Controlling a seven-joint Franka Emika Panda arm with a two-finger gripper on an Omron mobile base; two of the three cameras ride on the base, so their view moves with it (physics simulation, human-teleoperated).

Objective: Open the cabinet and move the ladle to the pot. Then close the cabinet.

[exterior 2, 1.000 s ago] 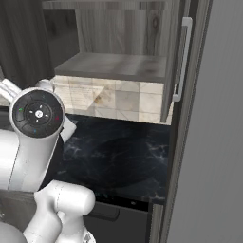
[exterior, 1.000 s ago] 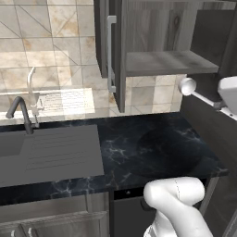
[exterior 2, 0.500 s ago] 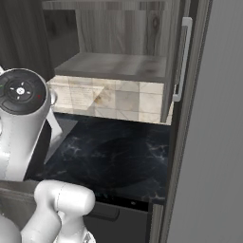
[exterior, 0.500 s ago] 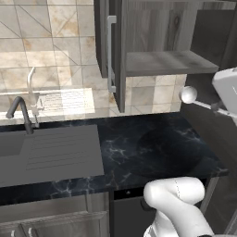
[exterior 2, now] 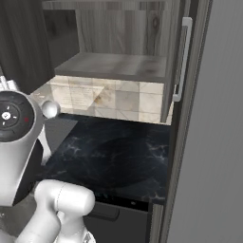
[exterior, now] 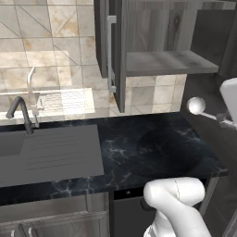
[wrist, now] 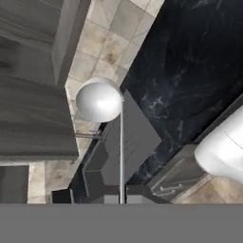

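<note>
over black counter (exterior: 152,148), shut fingers (wrist: 121,198) hold ladle (wrist: 99,102).

base views flank counter (exterior: 152,148); hand view overhead.

1 cabinet (exterior: 162,60), 2 doors, 1 ladle (exterior: 198,106), 1 sink (exterior: 46,152), 1 faucet (exterior: 21,113).

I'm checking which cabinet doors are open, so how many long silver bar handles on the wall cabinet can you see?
2. One handle is on the open left door, above the counter beside the sink. The other handle is on the open right door. No others are visible.
</note>
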